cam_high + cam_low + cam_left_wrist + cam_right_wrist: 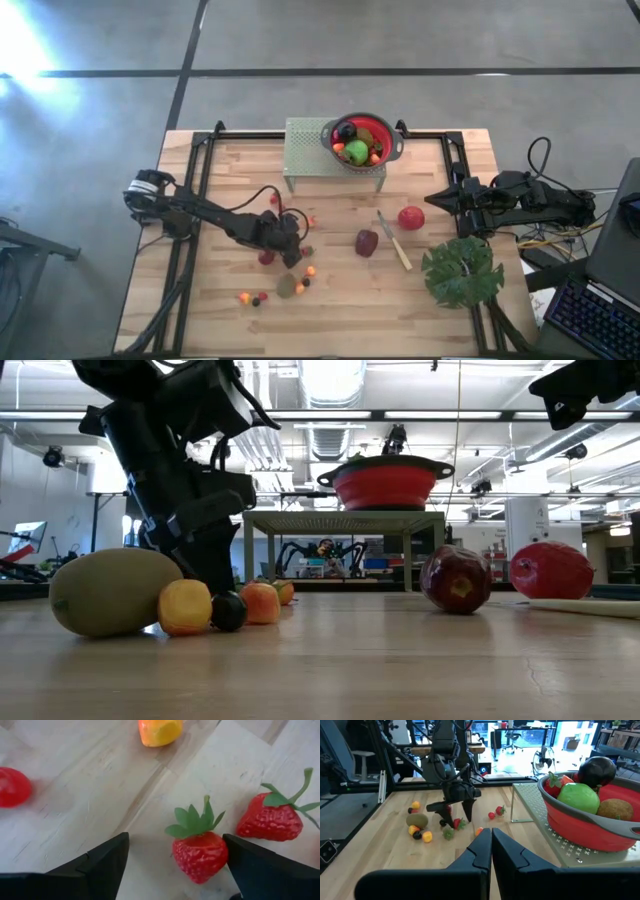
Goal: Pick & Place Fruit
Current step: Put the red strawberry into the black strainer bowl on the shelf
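My left gripper (175, 836) stands open over the table's near left part, pointing steeply down. A red strawberry (200, 852) with green leaves lies on the wood between its two fingers, close to one of them. Beside it lie a second strawberry (272, 817), an orange piece (160, 730) and a red piece (12, 787). A kiwi (288, 286) and small berries lie nearer the front edge. A red apple (410, 217) and a dark maroon fruit (367, 242) rest mid-table. My right gripper (491, 845) is shut and waits high at the right edge. My left gripper straddles the strawberry from above, slanting down. One finger (100, 865) stands clearly apart from it. The other finger (260, 870) is right at the strawberry's side (224, 855), and I cannot tell whether it touches. The strawberry lies on the table.
A red colander (362, 140) with a green apple (356, 151) and other fruit stands on a green perforated stand (310, 150) at the far middle. A pale-handled knife (394, 240) lies by the maroon fruit. A big green leaf (462, 272) lies near right.
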Tool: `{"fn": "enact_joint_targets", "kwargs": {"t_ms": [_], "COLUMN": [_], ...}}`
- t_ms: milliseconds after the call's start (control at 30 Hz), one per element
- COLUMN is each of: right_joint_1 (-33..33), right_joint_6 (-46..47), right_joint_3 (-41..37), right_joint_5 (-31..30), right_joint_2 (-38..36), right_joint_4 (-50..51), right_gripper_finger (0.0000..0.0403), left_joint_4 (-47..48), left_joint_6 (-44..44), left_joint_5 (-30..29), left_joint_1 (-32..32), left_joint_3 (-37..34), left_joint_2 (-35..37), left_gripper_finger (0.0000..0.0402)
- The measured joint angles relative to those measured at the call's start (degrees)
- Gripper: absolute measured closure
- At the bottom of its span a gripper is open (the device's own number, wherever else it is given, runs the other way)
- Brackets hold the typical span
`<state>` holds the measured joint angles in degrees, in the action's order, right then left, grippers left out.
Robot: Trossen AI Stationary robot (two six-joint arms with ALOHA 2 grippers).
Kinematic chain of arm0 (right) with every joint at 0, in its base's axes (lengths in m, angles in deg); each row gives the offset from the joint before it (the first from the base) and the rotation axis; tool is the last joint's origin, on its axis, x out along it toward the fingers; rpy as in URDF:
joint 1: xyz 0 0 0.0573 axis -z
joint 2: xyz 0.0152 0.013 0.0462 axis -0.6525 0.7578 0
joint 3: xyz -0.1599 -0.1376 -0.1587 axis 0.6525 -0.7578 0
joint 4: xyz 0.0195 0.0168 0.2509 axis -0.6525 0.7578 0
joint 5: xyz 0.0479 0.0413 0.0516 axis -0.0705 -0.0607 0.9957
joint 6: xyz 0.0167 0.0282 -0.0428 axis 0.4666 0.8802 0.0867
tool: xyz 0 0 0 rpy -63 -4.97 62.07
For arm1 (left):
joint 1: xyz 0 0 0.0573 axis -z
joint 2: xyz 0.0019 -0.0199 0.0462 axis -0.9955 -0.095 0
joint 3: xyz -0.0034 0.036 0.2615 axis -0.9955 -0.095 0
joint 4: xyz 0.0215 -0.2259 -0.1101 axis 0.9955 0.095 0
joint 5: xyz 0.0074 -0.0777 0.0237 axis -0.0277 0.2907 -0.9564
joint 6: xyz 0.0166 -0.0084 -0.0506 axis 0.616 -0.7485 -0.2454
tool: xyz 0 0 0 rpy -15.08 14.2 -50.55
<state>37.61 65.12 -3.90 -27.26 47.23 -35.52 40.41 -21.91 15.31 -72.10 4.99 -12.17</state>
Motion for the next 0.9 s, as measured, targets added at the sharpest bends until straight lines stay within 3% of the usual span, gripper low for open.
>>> {"fn": "enact_joint_targets", "kwargs": {"t_ms": [500, 900], "right_joint_1": [0.02, 0.02], "right_joint_6": [0.01, 0.01], "right_joint_3": [0.01, 0.01], "right_joint_5": [0.00, 0.00], "right_joint_2": [0.01, 0.00], "right_joint_4": [0.00, 0.00], "right_gripper_finger": [0.0394, 0.0394], "left_joint_4": [-0.27, -0.14], "left_joint_6": [-1.01, -3.26], "left_joint_5": [0.03, 0.98], "left_joint_1": [0.00, 0.02], "left_joint_3": [0.01, 0.05], "left_joint_2": [-0.04, -0.04], "left_gripper_finger": [0.0119, 0.0187]}}
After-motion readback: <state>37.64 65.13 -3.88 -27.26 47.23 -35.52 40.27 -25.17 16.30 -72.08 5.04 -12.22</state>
